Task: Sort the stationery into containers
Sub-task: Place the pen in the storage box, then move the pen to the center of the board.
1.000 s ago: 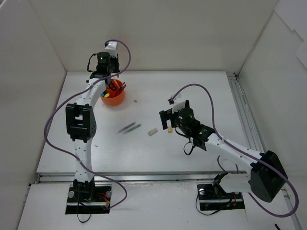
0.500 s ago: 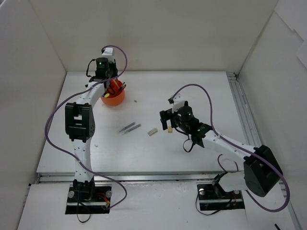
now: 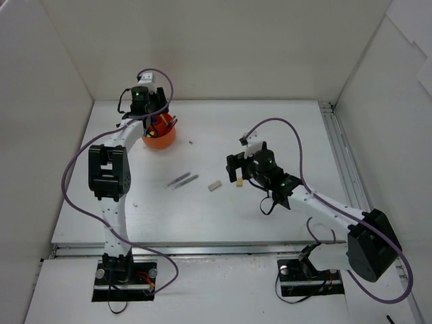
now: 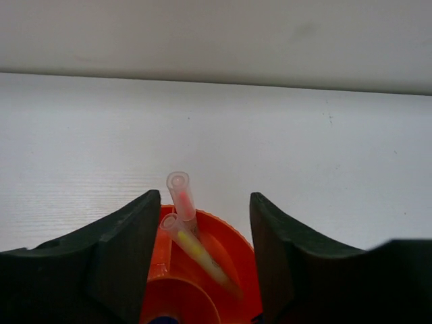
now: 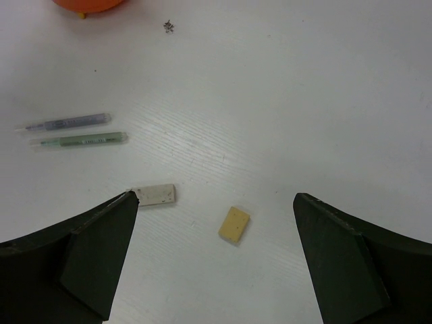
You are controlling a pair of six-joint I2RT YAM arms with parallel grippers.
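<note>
Left arm (image 3: 108, 172): stretched far forward, wrist tipped down.
Left gripper (image 4: 204, 209): jaws stood apart, gripping nothing.
Right arm (image 3: 324, 209): reached forward and leftward, low.
Right gripper (image 5: 216, 199): jaws spread wide, empty.

White ribbed counter (image 3: 283, 128), matte, walled on three sides. Round orange plastic organizer (image 3: 159, 140) stands at upper left of the top view, near the back wall. Small dark speck (image 5: 167, 26) lies just right of it.

At left in the right wrist view: thin grey pen (image 5: 67, 122) and thin green pen (image 5: 84, 140), side by side, nearly parallel, not touching. Lower right of them, pale rectangular eraser (image 5: 155, 194); further right and apart from it, beige square eraser (image 5: 234, 224), lying flat.
</note>
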